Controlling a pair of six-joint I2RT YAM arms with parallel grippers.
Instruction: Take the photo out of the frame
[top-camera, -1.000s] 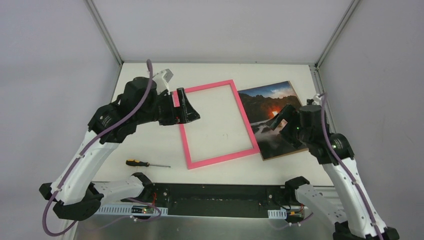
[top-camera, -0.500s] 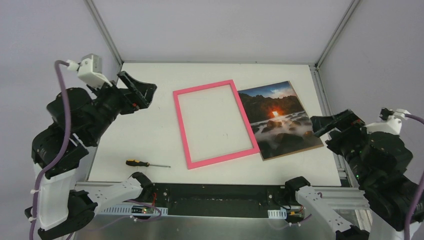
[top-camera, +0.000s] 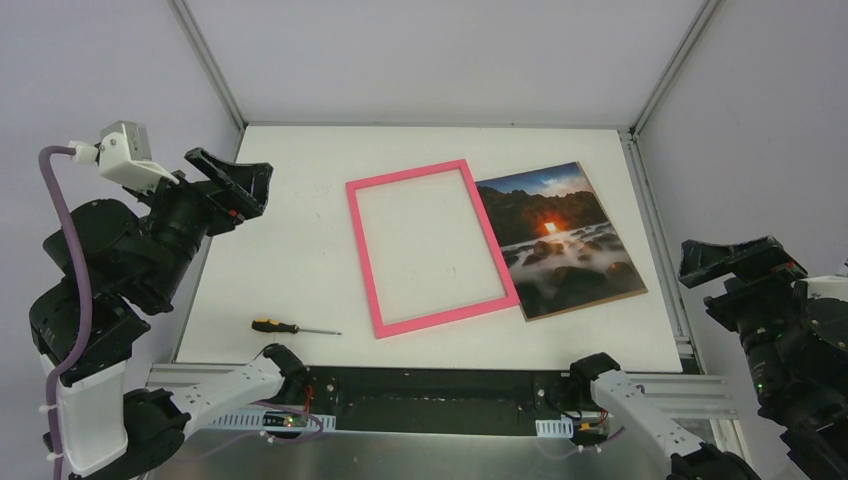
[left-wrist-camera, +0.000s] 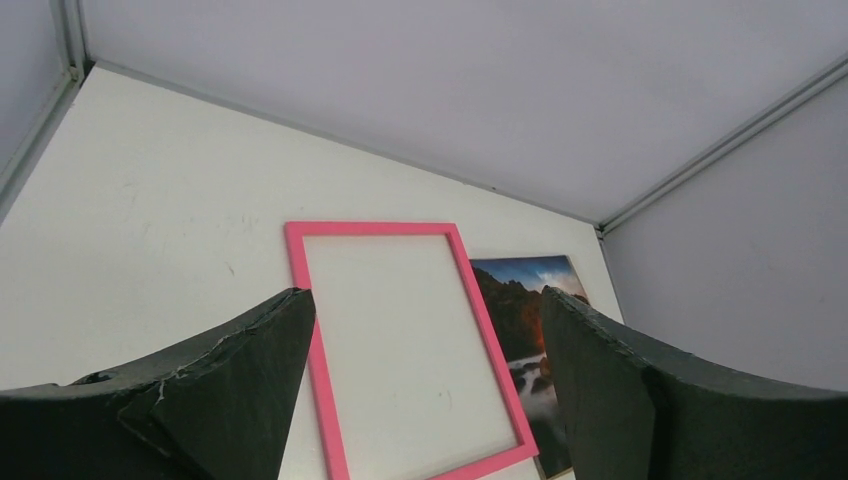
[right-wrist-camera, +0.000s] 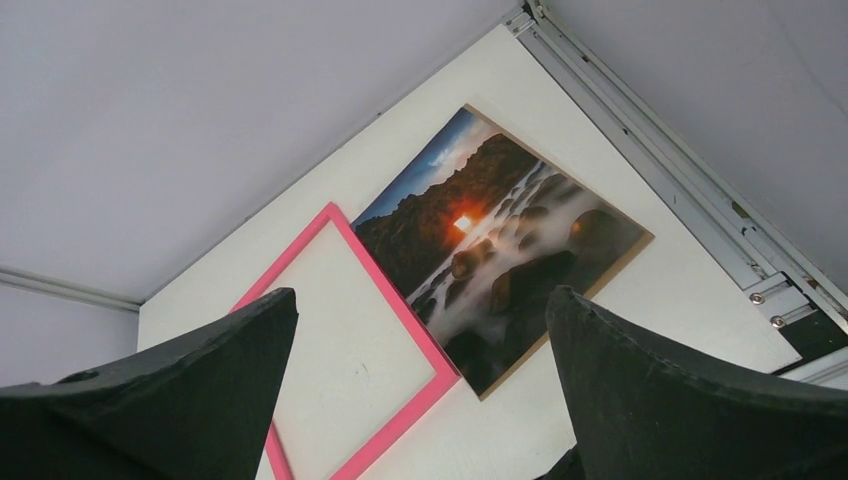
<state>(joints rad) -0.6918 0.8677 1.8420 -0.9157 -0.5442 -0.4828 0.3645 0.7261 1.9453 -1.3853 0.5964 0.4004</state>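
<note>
1. the thin bright pink rectangular frame (top-camera: 447, 314) lies flat and empty. the rectangular landscape photo (top-camera: 560, 240) on brown board lies face up just beside the frame's right rail, fully outside it.
2. judged from this, the removal looks done. no further grasp seems needed, only parking the arms.
3. the left gripper (left-wrist-camera: 428, 295), well left of the frame, has its jaws spread and holds nothing. the right gripper (right-wrist-camera: 422, 300), well right of the frame, likewise gapes empty.
4. a white table (top-camera: 290, 260) bears the frame, a small orange-handled screwdriver (top-camera: 290, 327) lies left of the frame's near corner, and pale grey walls enclose it.
</note>
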